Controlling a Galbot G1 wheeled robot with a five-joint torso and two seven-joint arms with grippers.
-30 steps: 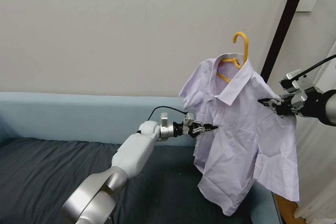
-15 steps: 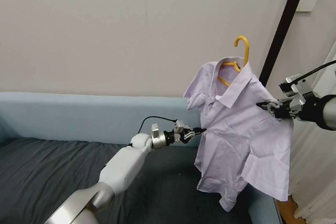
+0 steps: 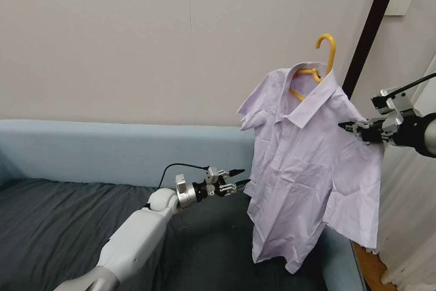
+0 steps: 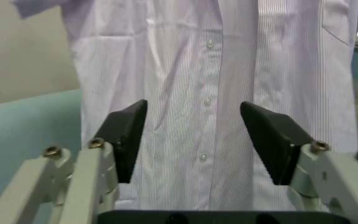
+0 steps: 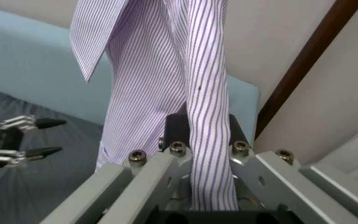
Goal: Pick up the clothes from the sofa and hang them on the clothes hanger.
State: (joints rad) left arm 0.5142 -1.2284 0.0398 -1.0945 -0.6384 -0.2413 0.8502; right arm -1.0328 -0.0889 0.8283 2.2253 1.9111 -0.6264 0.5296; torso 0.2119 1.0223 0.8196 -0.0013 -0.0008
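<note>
1. Purple-striped cotton shirt (image 3: 306,168) on its yellow plastic hanger (image 3: 325,49) now hangs a bit higher above the blue sofa (image 3: 82,148).
2. Left gripper (image 3: 240,177) has let go and pulled back over the sofa, fingers wide.
3. Right gripper (image 3: 349,126), above the sofa's end, alone pinches the shirt, so hanging can come next.

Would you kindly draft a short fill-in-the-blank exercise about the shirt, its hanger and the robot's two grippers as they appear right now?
1. The striped shirt hangs on a ____ hanger.
2. The right gripper is ____ on the shirt's fabric near the shoulder.
3. The left gripper, out over the sofa, has its fingers ____ and holds nothing.

Missing words: yellow; shut; open.
</note>
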